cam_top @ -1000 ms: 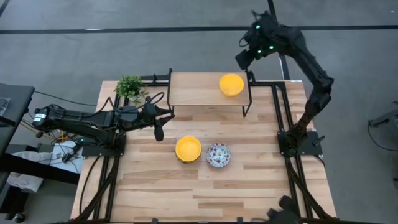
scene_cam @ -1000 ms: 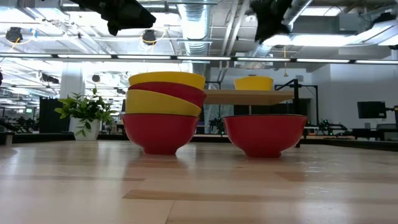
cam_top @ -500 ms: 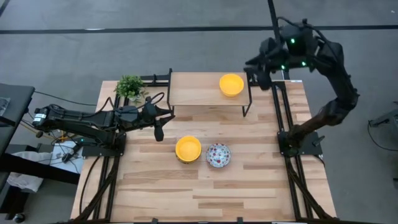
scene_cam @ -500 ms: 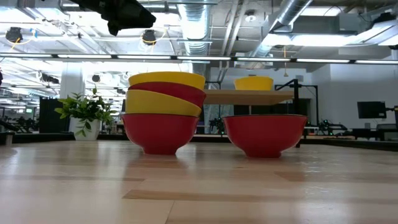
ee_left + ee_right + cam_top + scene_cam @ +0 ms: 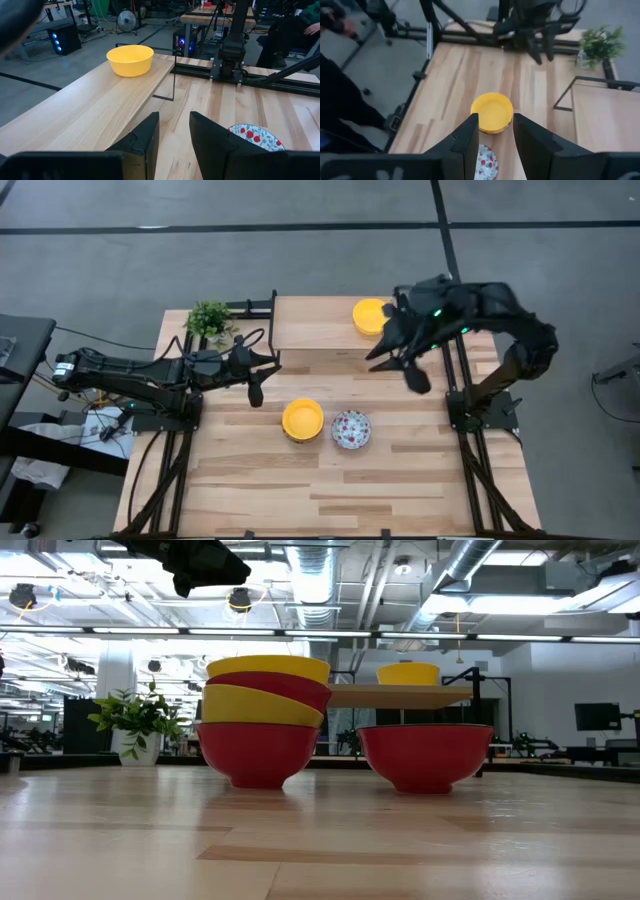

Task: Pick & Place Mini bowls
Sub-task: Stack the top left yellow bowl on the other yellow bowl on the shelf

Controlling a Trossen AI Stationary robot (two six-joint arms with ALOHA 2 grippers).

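One yellow mini bowl (image 5: 366, 314) stands on a raised wooden shelf (image 5: 315, 322) at the table's far side; it also shows in the left wrist view (image 5: 130, 60). A stack of mini bowls with a yellow one on top (image 5: 302, 419) sits mid-table, red-sided in the low view (image 5: 262, 720). Right of it stands a patterned mini bowl (image 5: 350, 429). My left gripper (image 5: 255, 388) hovers open, left of the stack. My right gripper (image 5: 409, 372) hangs open above the table's right part, beside the shelf's right end, and looks toward the stack (image 5: 492, 112).
A small green plant (image 5: 209, 320) stands at the far left corner. The shelf's thin black legs (image 5: 398, 345) stand close under my right arm. Black rails (image 5: 462, 470) run along both table sides. The table's near half is bare wood (image 5: 330, 490).
My right arm has swung in from beyond the table's far right corner to above the table's right part, rolling its wrist, and now covers part of the shelf's right end. It has left the low view. Bowls unmoved.
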